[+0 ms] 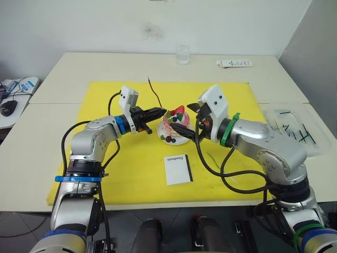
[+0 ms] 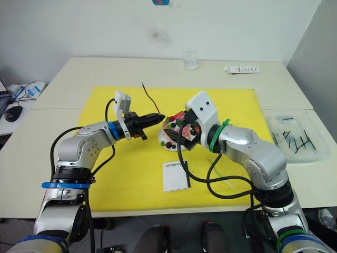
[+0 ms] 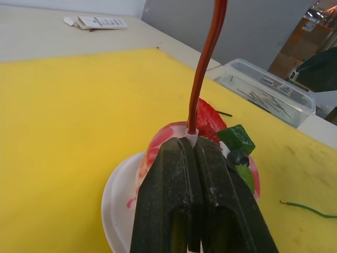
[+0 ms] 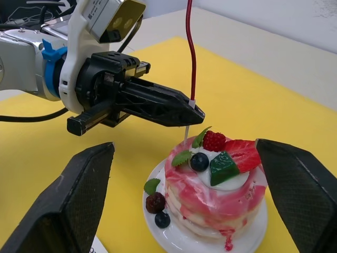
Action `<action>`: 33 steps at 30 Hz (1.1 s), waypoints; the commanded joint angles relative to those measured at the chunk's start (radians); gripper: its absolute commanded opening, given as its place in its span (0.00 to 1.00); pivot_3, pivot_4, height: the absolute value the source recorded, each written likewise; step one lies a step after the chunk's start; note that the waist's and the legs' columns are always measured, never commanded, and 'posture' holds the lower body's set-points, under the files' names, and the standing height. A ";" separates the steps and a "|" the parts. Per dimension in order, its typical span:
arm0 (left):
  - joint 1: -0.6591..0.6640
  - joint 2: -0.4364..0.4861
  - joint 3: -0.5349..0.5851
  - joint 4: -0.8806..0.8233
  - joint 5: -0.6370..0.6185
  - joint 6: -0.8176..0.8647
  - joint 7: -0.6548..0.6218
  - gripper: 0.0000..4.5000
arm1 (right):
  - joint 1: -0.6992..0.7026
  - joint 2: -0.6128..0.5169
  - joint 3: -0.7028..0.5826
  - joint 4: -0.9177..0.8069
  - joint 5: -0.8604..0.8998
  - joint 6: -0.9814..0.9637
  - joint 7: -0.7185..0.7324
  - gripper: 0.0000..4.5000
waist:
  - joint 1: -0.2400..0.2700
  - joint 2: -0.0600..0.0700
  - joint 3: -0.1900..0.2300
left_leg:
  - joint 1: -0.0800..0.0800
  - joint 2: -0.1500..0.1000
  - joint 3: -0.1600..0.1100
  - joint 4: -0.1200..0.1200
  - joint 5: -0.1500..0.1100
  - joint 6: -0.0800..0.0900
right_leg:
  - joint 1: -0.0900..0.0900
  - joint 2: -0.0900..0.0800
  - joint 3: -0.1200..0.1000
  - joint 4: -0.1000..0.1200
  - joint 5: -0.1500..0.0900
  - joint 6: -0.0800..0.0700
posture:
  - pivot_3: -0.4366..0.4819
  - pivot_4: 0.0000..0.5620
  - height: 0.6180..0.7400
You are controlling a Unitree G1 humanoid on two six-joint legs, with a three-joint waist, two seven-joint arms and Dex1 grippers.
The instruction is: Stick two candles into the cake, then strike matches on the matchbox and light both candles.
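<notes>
One red candle [image 4: 190, 52] above cake [image 4: 213, 195]

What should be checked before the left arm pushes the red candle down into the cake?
1. Left gripper shut on the red candle, near its pale lower end: ok.
2. Candle tip above the cake, not yet in the frosting: ok.
3. Candle upright: roughly, leaning a little: ok.
4. Right gripper open, fingers either side of the cake, apart from it: ok.
5. Cake sits on its white plate: ok.
6. Green candle lies on the yellow mat, ready for later: ok.
</notes>
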 commanded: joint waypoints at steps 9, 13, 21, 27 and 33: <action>-0.012 -0.023 0.007 -0.011 0.017 -0.045 -0.013 0.00 | 0.011 0.010 -0.026 -0.053 -0.007 -0.001 -0.010 0.99 | 0.000 0.000 0.000 | 0.000 0.000 0.000 0.001 0.000 0.000 | 0.000 0.000 0.000 0.001 0.000 0.000 | 0.48 0.27 1.00; 0.008 -0.014 -0.006 -0.018 0.037 -0.064 -0.027 0.00 | 0.010 0.012 -0.024 -0.051 -0.010 -0.006 -0.008 0.99 | 0.000 0.000 0.000 | 0.000 0.000 0.000 0.001 0.000 0.000 | 0.000 0.000 0.000 0.001 0.000 0.000 | 0.48 0.27 1.00; 0.040 -0.012 -0.013 -0.050 0.048 -0.069 -0.041 0.00 | 0.008 0.013 -0.026 -0.047 -0.012 -0.008 -0.005 0.99 | 0.000 0.000 0.000 | 0.000 0.000 0.000 0.001 0.000 0.000 | 0.000 0.000 0.000 0.001 0.000 0.000 | 0.48 0.27 1.00; 0.045 -0.023 -0.018 -0.049 0.064 -0.094 -0.031 0.00 | 0.002 0.010 -0.032 -0.040 -0.014 -0.009 0.001 0.99 | 0.000 0.000 0.000 | 0.000 0.000 0.000 0.001 0.000 0.000 | 0.000 0.000 0.000 0.002 0.000 0.000 | 0.48 0.27 1.00; 0.033 -0.023 -0.010 -0.038 0.068 -0.108 -0.028 0.20 | 0.004 0.008 -0.031 -0.040 -0.018 -0.008 0.004 1.00 | 0.000 0.000 0.000 | 0.001 0.000 0.000 0.002 0.000 0.000 | 0.000 0.000 0.000 0.003 0.000 0.000 | 0.48 0.27 1.00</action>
